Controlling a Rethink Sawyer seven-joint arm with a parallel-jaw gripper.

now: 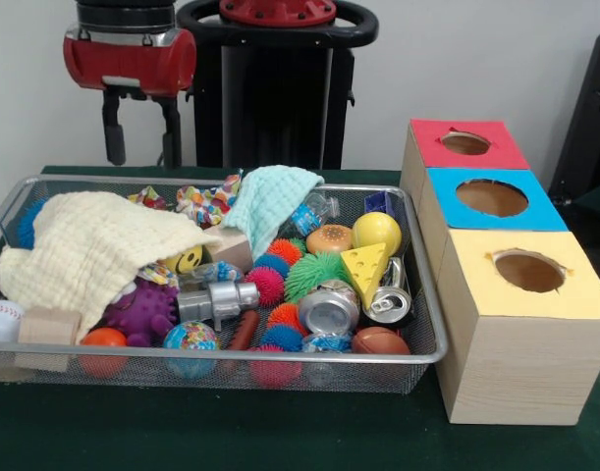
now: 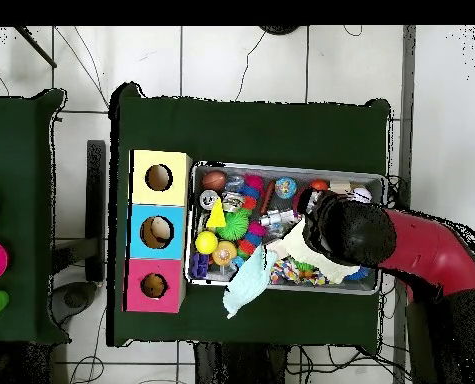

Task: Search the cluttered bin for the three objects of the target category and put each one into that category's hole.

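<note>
A wire bin [image 2: 376, 180] of mixed toys sits on the green counter [image 2: 251, 125]; left of it stand yellow [image 2: 141, 162], blue [image 2: 138, 215] and red [image 2: 136, 298] boxes, each holed; the red arm [image 2: 426, 250] hangs over the bin's right end.

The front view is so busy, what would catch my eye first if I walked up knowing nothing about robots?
Probably the wire mesh bin heaped with bright toys, with a pale yellow cloth draped over its left half and a yellow cheese wedge near the right. Beside it on the right stands a row of wooden boxes with red, blue and yellow tops, each with a round hole. Above the bin's left end hangs the red arm's open end effector.
</note>
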